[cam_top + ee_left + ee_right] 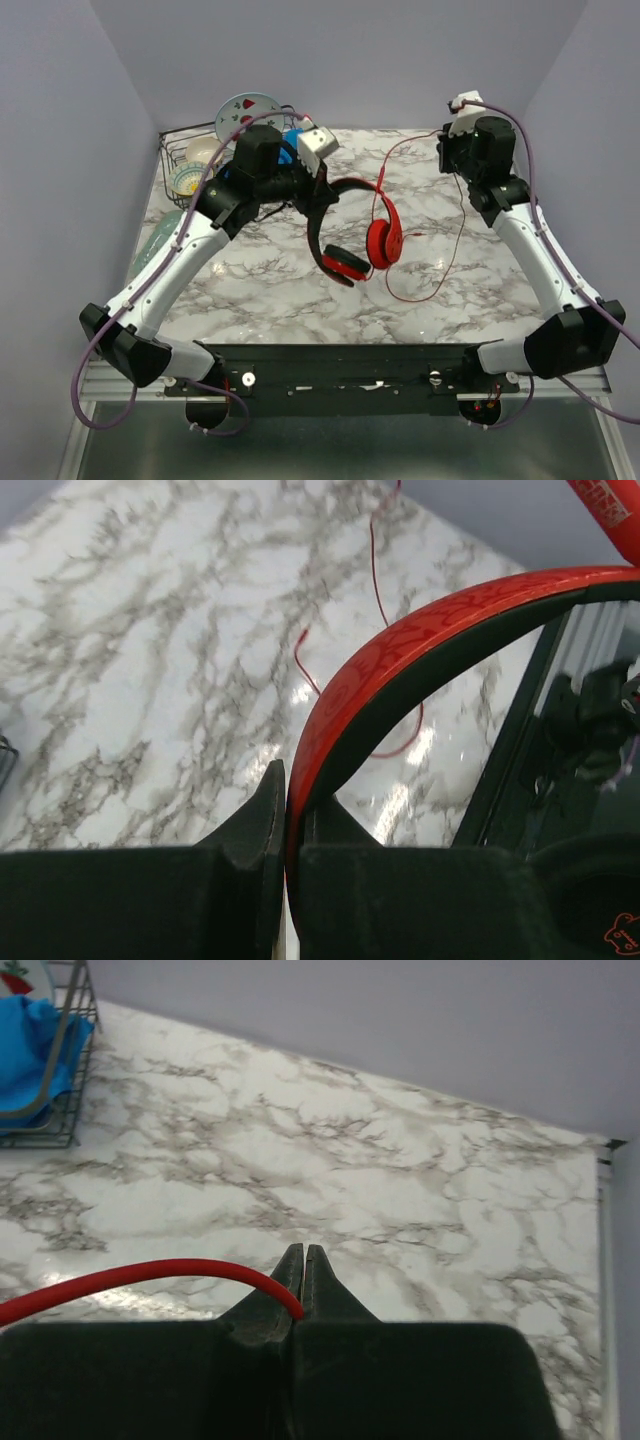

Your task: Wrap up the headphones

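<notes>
Headphones (383, 240) hanging over marble surface (250, 290), headband (420, 630) pinched in left end effector (287, 780); cable (140, 1275) clamped in right end effector (304, 1252) (back right), slack loop on surface.

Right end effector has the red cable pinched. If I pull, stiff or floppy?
Probably floppy: the cable lies in loose curves on the table. Thin, so it may slip through the right end effector. The headphones likely stay put: the left end effector grips their headband.
</notes>
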Robot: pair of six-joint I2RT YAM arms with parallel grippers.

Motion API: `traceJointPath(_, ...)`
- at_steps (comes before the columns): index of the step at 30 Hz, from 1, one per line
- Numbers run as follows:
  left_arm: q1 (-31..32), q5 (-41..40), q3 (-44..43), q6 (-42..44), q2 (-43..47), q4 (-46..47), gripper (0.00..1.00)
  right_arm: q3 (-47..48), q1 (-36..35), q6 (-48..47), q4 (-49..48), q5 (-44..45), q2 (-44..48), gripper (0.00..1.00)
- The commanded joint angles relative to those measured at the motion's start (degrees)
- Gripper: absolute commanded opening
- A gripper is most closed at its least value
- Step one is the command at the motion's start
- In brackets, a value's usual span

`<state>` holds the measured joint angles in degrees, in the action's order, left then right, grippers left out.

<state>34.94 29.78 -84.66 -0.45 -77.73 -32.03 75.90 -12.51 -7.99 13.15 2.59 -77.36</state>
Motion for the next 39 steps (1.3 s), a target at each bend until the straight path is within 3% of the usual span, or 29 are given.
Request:
traceJointPath(1,-5.48,0.63,-12.17,-13.6,0.75,1.71,0.0,-1.81,-0.49,5.95,-3.74,-13.74,-5.15,0.01)
traceJointPath(6,-6.46,-8.31,-26.32,-15.81,-2.68,-3.29,0.0,-1.19,-5.85,7.73,-7.08,-19.72,-10.17,0.01)
traceJointPath(11,-9.0,-9.83,-33.8,-22.46,-5.32,-3.65,0.0,-1.37,-11.12,14.13,-15.4,-22.8,-14.21,0.13)
traceJointPath(16,-12.08,-8.42,-34.95,-28.37,-6.29,-2.16,0.0,-1.8,-13.41,20.54,-22.28,-25.97,-18.7,0.25)
traceJointPath(21,-14.46,-14.04,-36.1,-28.03,-6.73,-2.07,0.0,-3.82,-15.26,24.42,-29.57,-27.9,-21.16,0.28)
traceJointPath(22,-15.59,-14.57,-36.27,-28.03,-6.73,-1.9,0.0,-4.78,-15.43,25.38,-30.19,-27.82,-21.86,0.33)
traceJointPath(28,-19.11,-15.1,-37.59,-28.55,-7.25,-0.58,0.0,-7.25,-16.4,25.48,-31.34,-26.06,-24.15,0.39)
traceJointPath(37,-22.81,-14.4,-41.46,-30.92,-9.01,-0.49,0.0,-11.29,-18.33,24.86,-32.57,-23.16,-27.4,0.39)
traceJointPath(39,-23.6,-14.05,-41.55,-32.33,-9.45,-0.23,0.0,-11.65,-19.21,24.78,-33.54,-22.98,-28.19,0.28)
